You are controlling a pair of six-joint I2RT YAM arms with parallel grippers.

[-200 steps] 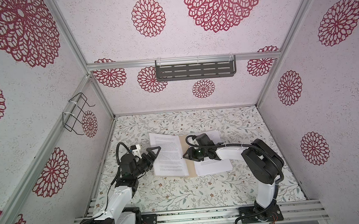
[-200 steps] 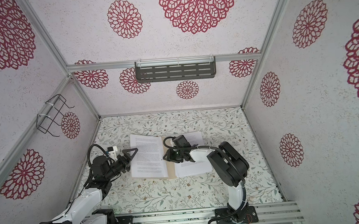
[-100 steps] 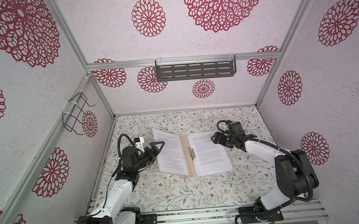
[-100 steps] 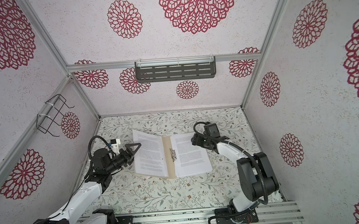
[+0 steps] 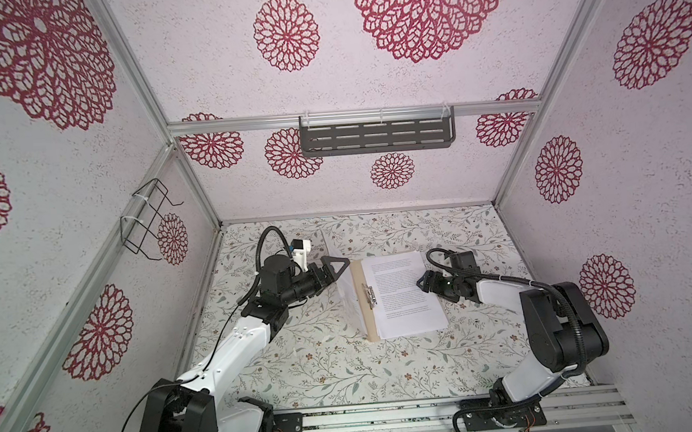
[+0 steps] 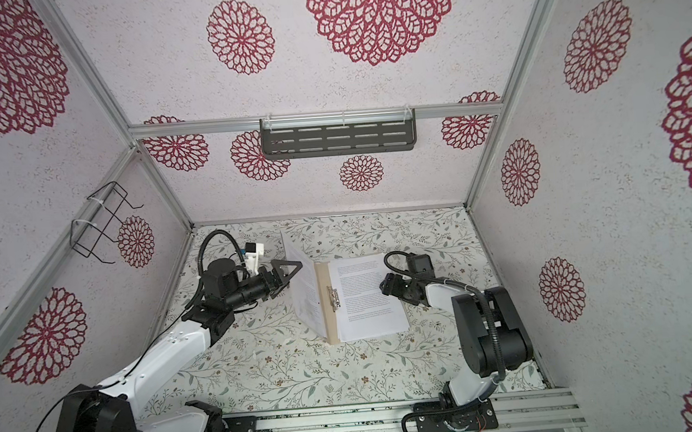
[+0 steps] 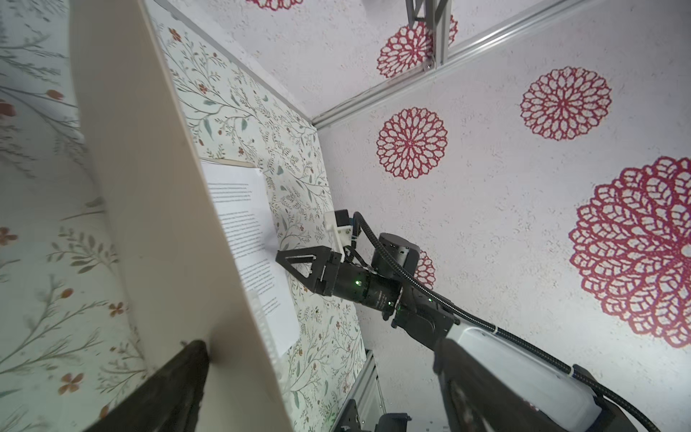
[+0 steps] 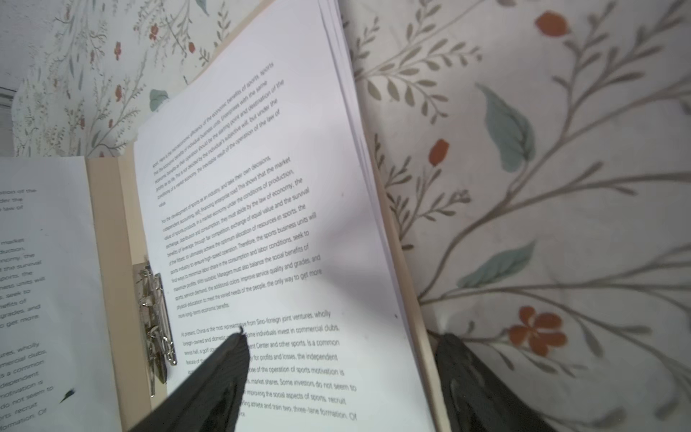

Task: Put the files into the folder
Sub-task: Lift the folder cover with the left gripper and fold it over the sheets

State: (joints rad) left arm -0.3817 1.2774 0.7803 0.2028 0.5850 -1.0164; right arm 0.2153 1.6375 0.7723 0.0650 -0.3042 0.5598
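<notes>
The beige folder (image 5: 365, 311) lies open mid-table, with a metal clip (image 5: 370, 294) on its spine. Its right half is flat and carries the stack of white printed files (image 5: 404, 296). Its left cover (image 6: 305, 286) stands nearly upright with a printed sheet on its inner face. My left gripper (image 5: 337, 269) is open, and the cover's outer face (image 7: 149, 187) rests against one of its fingers (image 7: 179, 374). My right gripper (image 5: 424, 282) is open and empty; in the right wrist view it (image 8: 344, 338) straddles the right edge of the files (image 8: 280, 187), one finger over the text, one over the table.
A dark slotted shelf (image 5: 376, 135) hangs on the back wall and a wire rack (image 5: 147, 222) on the left wall. An aluminium rail (image 5: 392, 418) runs along the front edge. The floral table cover (image 5: 325, 364) surrounds the folder.
The left cover has risen from flat to nearly upright as my left gripper moved right. My right gripper left the spine, opened, swung to the back right, then came over the files' right edge.
</notes>
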